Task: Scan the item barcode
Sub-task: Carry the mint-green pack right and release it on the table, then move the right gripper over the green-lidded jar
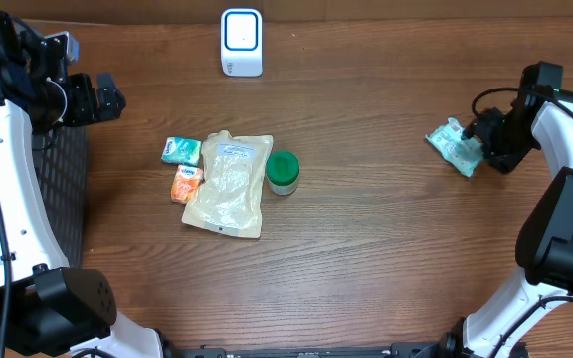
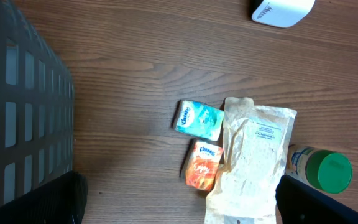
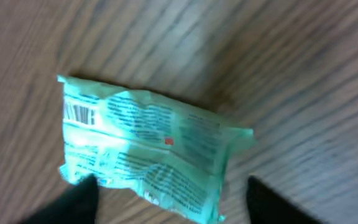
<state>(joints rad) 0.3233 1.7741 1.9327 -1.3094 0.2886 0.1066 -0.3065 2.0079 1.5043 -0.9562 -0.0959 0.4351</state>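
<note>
A crumpled teal-green packet (image 1: 456, 146) lies on the wooden table at the far right. In the right wrist view the packet (image 3: 148, 149) shows printed text and a barcode (image 3: 79, 114) at its left end. My right gripper (image 1: 480, 139) hovers just over it, open. The two dark fingers of the right gripper (image 3: 173, 202) stand wide apart on either side of the packet's near edge. The white scanner (image 1: 241, 42) stands at the back centre. My left gripper (image 1: 102, 96) is open and empty, high at the far left.
A teal tissue pack (image 1: 181, 150), an orange tissue pack (image 1: 186, 183), a beige pouch (image 1: 229, 185) and a green-lidded jar (image 1: 283, 171) lie clustered left of centre. A black mesh basket (image 1: 63, 209) stands at the left edge.
</note>
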